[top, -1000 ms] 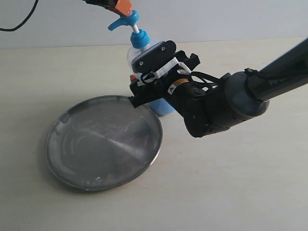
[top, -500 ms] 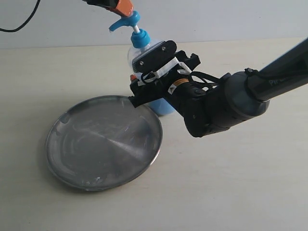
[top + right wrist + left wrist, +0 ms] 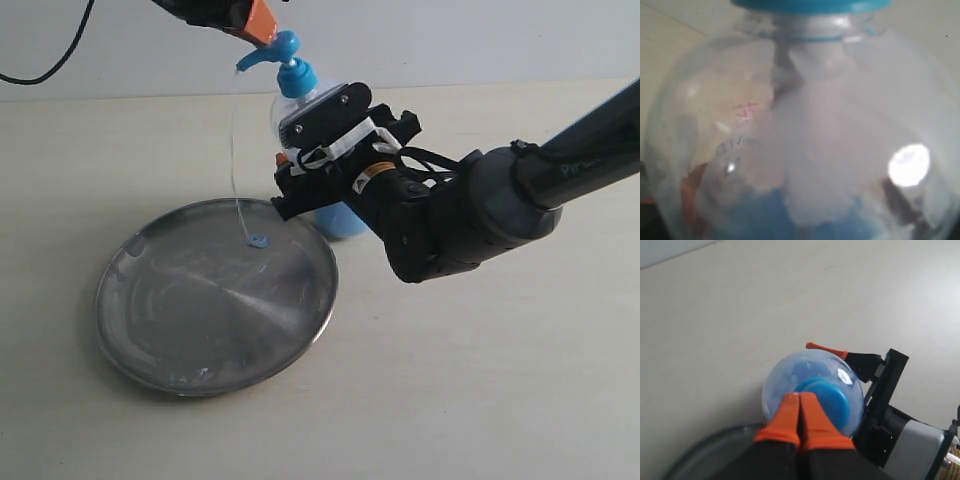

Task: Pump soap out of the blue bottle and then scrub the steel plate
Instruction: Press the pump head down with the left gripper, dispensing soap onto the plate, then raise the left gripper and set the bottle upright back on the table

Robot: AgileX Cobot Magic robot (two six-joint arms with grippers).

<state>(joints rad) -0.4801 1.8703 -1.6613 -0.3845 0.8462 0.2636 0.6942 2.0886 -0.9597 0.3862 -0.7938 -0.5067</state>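
Glossy black right arm (image 3: 480, 215) carries white clips (image 3: 350, 143) and looping black cables (image 3: 428, 158); left claw (image 3: 800, 405) is orange-tipped.

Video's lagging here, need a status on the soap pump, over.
Left end effector shut, on pump head. Right end effector clamped on blue bottle. Soap stringing from spout onto steel plate. Nothing in the way.

You are looking at a plain, pale cream desk (image 3: 500, 400) that runs back to a bare light grey wall (image 3: 450, 40), softly and evenly lit, with a thin black cable (image 3: 62, 52) looping across that wall.
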